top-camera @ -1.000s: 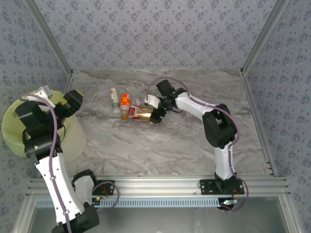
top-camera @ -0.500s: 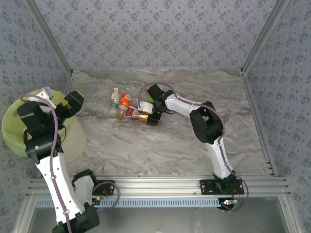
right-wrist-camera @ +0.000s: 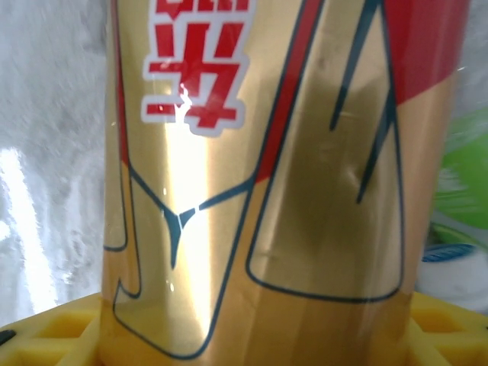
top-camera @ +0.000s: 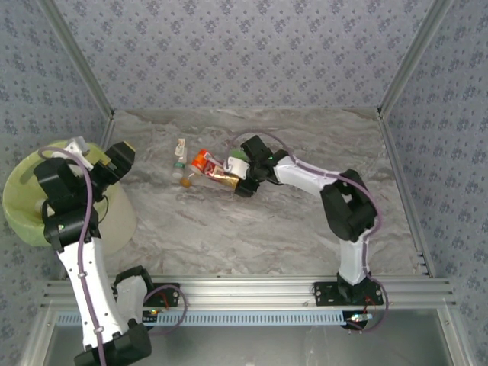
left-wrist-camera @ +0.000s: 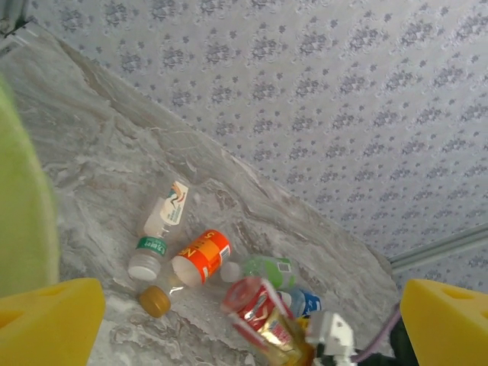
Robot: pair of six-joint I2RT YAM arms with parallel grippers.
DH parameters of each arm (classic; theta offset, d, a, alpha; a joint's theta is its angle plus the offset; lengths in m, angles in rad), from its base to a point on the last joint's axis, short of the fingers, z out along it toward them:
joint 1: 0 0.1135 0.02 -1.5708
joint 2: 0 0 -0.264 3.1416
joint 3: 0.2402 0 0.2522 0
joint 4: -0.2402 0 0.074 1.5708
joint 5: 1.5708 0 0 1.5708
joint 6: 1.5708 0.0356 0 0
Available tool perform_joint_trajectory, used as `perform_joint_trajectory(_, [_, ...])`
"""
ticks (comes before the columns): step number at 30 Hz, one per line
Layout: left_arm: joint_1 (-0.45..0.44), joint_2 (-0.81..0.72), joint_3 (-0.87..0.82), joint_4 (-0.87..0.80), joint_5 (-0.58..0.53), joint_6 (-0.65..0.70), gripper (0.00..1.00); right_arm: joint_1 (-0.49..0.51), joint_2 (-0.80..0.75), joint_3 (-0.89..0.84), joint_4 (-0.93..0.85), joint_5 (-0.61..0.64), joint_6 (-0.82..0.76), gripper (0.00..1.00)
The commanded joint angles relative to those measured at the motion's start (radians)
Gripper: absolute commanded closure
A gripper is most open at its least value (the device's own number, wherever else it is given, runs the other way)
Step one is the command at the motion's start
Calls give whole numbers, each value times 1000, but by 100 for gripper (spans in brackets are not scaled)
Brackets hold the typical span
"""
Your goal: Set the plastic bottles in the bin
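Grey-white marbled tabletop (top-camera: 252,229), veined, glossy in patches. Blue-grey wallpaper panels (top-camera: 244,53) with small floral print at back and both sides. Slanted aluminium posts (top-camera: 76,57) at the far corners. Ribbed aluminium rail (top-camera: 252,288) along the near edge; pale slotted strip (top-camera: 252,318) just below.

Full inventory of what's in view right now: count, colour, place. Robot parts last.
bin: 1, pale lime green, far left, by the left arm
white-label bottle: 1, green band, white cap, lying at the cluster's left end
orange-label bottle: 1, brownish cap, lying beside the white-label bottle
green-label bottle: 1, lying just behind the held bottle
blue-label bottle: 1, partly hidden, next to the green-label bottle
red-and-gold bottle: 1, between the right gripper's pads
table: 1, grey marble pattern
walls: blue-grey floral, three sides
left gripper: open, by the bin's rim
right gripper: shut on the red-and-gold bottle
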Motion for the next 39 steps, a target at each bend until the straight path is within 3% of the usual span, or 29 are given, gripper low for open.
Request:
perform_joint_trajectory(1, [-101, -6, -4, 76, -12, -29, 1, 10, -134, -105, 182, 0, 159, 55])
perform_joint_trajectory(6, [-280, 16, -49, 181, -124, -104, 1, 15, -312, -316, 423, -4, 342, 55])
perform_joint_trajectory(9, [-368, 44, -95, 273, -138, -142, 1, 16, -369, -365, 496, 10, 474, 55])
perform_joint_trajectory(12, [-449, 99, -78, 261, -172, -122, 0, 28, -405, -412, 567, 2, 552, 55])
perform_joint_trajectory(23, [-705, 274, 66, 166, -248, 39, 1, 76, -405, -394, 666, -119, 611, 52])
perform_joint_trajectory(27, [-752, 307, 67, 199, -295, 16, 0, 96, -390, -360, 676, -148, 602, 52])
perform_joint_trajectory(34, [-760, 343, 74, 221, -391, 2, 1, 125, -370, -322, 700, -172, 609, 52])
perform_joint_trajectory(39, [-760, 366, 76, 263, -337, 6, 4, 149, -347, -291, 714, -194, 617, 51])
